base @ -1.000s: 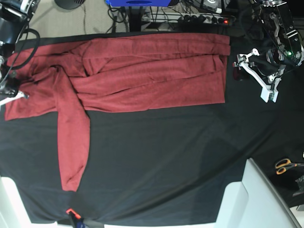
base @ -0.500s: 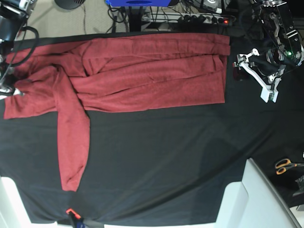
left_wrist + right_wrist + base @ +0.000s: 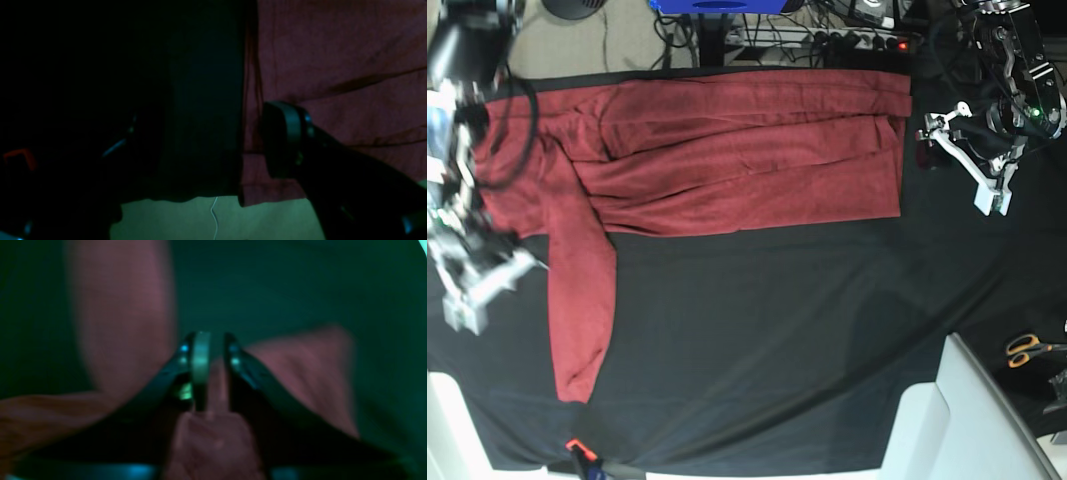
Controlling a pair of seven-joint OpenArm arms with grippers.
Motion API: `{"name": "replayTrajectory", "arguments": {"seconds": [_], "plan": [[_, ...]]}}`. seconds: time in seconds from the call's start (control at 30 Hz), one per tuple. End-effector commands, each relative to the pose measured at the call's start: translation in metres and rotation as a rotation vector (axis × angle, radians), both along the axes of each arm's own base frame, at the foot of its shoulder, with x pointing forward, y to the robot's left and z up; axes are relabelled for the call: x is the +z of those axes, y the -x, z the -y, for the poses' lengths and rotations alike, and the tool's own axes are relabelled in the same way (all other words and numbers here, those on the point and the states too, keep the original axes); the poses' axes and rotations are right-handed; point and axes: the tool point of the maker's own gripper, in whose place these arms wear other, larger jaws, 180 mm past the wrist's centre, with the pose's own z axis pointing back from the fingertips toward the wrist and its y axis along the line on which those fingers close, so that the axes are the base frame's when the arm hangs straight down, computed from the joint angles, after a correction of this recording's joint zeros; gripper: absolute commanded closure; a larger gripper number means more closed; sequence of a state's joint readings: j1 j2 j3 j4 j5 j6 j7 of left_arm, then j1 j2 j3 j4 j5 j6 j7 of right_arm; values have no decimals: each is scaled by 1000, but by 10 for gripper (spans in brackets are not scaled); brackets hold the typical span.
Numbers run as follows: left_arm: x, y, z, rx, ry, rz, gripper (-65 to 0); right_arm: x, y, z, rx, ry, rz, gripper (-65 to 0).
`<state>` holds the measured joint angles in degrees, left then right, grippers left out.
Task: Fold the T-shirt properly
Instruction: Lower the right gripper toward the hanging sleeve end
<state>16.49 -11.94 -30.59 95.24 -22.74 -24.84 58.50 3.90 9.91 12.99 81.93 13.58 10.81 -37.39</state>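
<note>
Your right gripper (image 3: 213,370) has its jaws a narrow way apart, and a fold of the red T-shirt (image 3: 727,150) shows in the gap between them; the wrist view is too blurred for you to tell whether the cloth is pinched or just lying there. Beyond the fingertips you see a band of the same red fabric and the black sheet (image 3: 777,340) under it. From above, that gripper (image 3: 472,290) sits off the shirt's sleeve end, beside the one sleeve that hangs down toward the near table edge.

Your left gripper (image 3: 972,165) stands wide open and holds nothing, just off the hem end of the shirt.

Across the far half of the sheet, the shirt lies as a long folded band, creased lengthwise.

Compared with a second ago, your right gripper has parted and pulled away from the shoulder, and the cloth there has shifted. Your left gripper has not moved.
</note>
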Motion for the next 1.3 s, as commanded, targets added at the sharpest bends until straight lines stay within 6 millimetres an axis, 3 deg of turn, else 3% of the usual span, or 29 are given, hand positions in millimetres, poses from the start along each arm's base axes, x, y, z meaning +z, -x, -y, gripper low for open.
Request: {"name": "replayTrajectory", "arguments": {"seconds": [0.0,0.07,0.17,0.37,0.43,0.53,0.7,0.8,1.07,1.27], "plan": [[9,-6,-7,1,-15,34,-443,12,-20,3,13,14,37,-237],[9,-5,-7,3,-16,31,-443,3,-37,-2,36,-16,6,-341],[10,-3,-13,-3,-33,25,-443,-16,-55,-5,36,-73,-61,-420],[11,-3,-15,-3,-36,24,-443,-42,-80,12,-37,-140,-78,-429],[11,-3,-15,-3,-36,24,-443,-54,-79,20,-71,-158,-90,-429],[11,-5,-14,-3,-34,28,-443,-71,-74,17,-93,-186,-118,-428],[9,-5,-13,-2,-29,23,-443,-77,-73,9,-90,-201,-117,-428],[2,-2,-14,7,-19,6,-443,-78,-75,-9,-44,-233,-114,-426],[-3,2,-16,18,-12,-10,-443,-79,-76,-33,-2,-268,-113,-417],[2,-8,-16,18,-12,13,-443,-82,-72,-38,8,-275,-144,-227]]}}
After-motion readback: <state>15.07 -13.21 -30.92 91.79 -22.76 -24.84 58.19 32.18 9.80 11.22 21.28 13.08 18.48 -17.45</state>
